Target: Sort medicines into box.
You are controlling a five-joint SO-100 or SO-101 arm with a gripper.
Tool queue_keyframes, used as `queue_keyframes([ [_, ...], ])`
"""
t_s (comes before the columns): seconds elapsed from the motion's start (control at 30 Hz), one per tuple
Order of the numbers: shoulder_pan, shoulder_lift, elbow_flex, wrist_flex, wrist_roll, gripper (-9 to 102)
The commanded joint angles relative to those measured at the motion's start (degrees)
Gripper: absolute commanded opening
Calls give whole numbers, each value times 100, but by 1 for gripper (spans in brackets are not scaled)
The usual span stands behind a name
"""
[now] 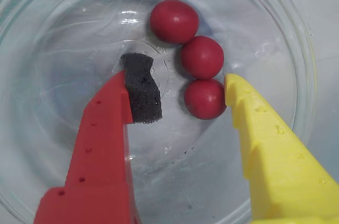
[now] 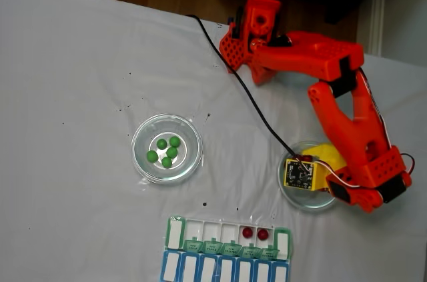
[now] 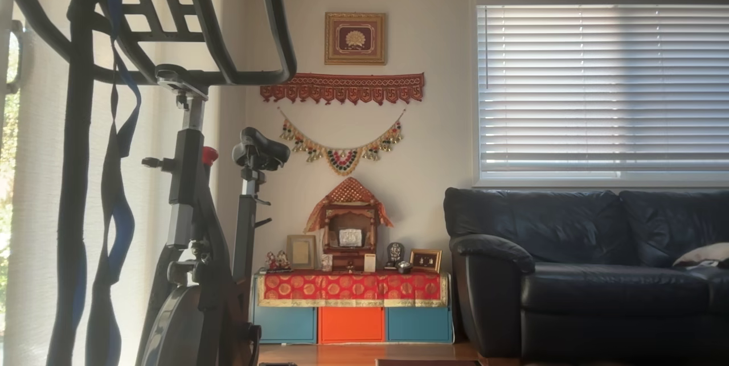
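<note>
In the wrist view my gripper is open and lowered into a clear glass dish. Its red finger with a black foam pad is on the left and its yellow finger on the right. Three dark red medicines lie in a curved row in the dish. The lowest one sits between the fingers, right against the yellow tip, and the other two lie beyond. In the fixed view the box holds two red medicines in neighbouring compartments.
In the fixed view a second glass dish to the left holds several green medicines. The orange arm reaches over the right dish, and a black cable runs across the white table. The box's green lids are folded open.
</note>
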Motion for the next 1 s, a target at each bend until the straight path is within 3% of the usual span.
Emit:
queue_keyframes([
  [0.0,62,167,-202,0,176,23],
  [0.5,475,448,-923,-44,809,23],
  [0.97,457,562,-949,70,501,23],
])
